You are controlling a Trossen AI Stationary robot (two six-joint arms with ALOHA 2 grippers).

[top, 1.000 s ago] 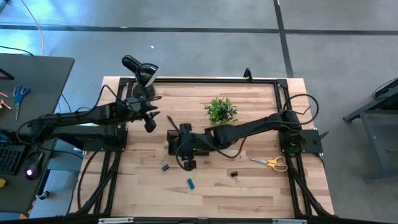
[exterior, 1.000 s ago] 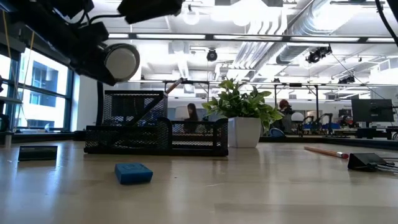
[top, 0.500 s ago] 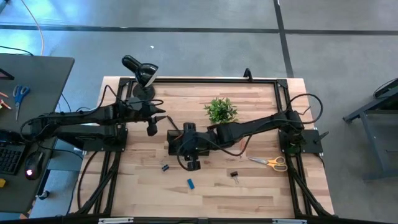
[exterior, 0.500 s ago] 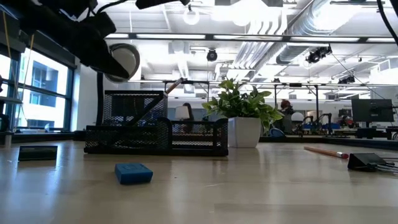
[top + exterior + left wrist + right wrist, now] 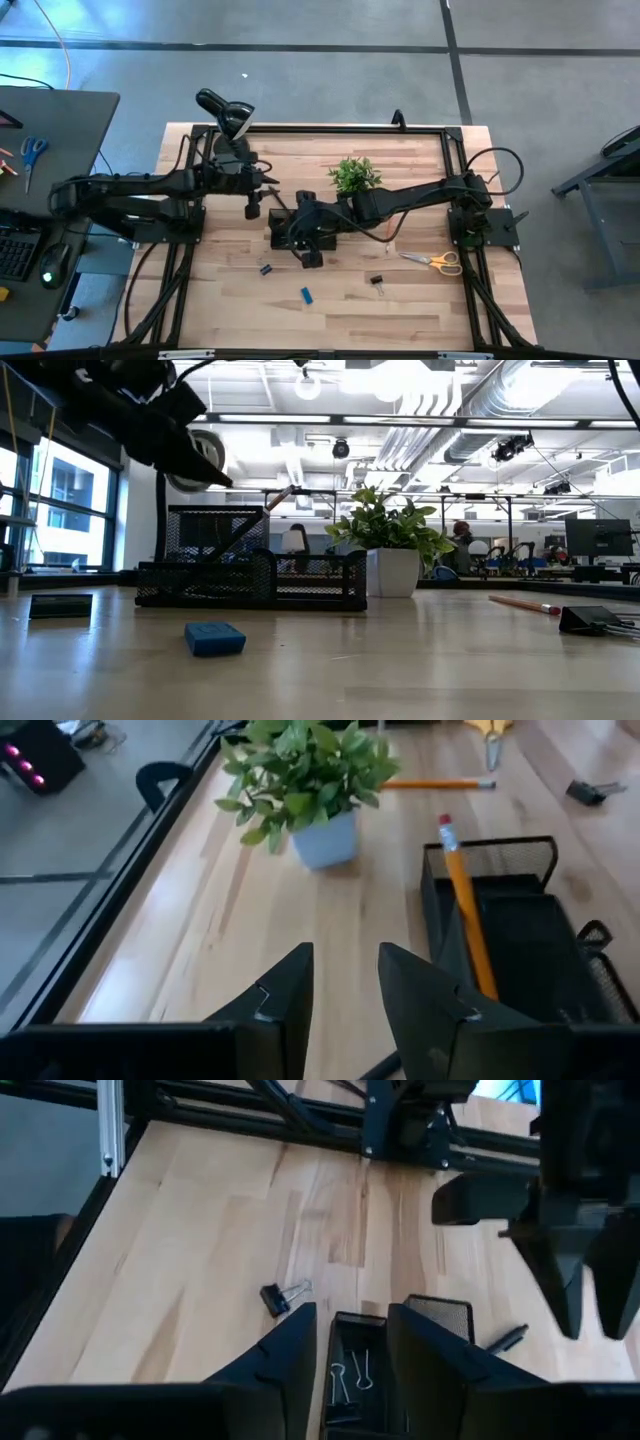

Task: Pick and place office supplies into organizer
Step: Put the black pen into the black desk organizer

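Note:
The black mesh organizer (image 5: 250,575) stands mid-table, and an orange pencil (image 5: 465,905) leans in its tall cup, eraser end up. My right gripper (image 5: 350,1320) hovers partly closed over a low compartment (image 5: 348,1370) where small wire clips lie. My left gripper (image 5: 345,955) is open and empty at the organizer's far-left side (image 5: 253,208). On the table lie a blue eraser (image 5: 307,294), two black binder clips (image 5: 266,268) (image 5: 377,285), yellow-handled scissors (image 5: 435,260) and another orange pencil (image 5: 435,784).
A small potted plant (image 5: 354,177) stands just beyond the organizer toward the right. A black gooseneck lamp (image 5: 225,125) sits at the far-left corner. A dark pen-like piece (image 5: 505,1338) lies beside the organizer. Bare wood spreads along the near edge (image 5: 400,320).
My left gripper has moved toward the table's right, closer to the organizer, and has rolled and tipped as it went. My right gripper has lifted a little above the organizer.

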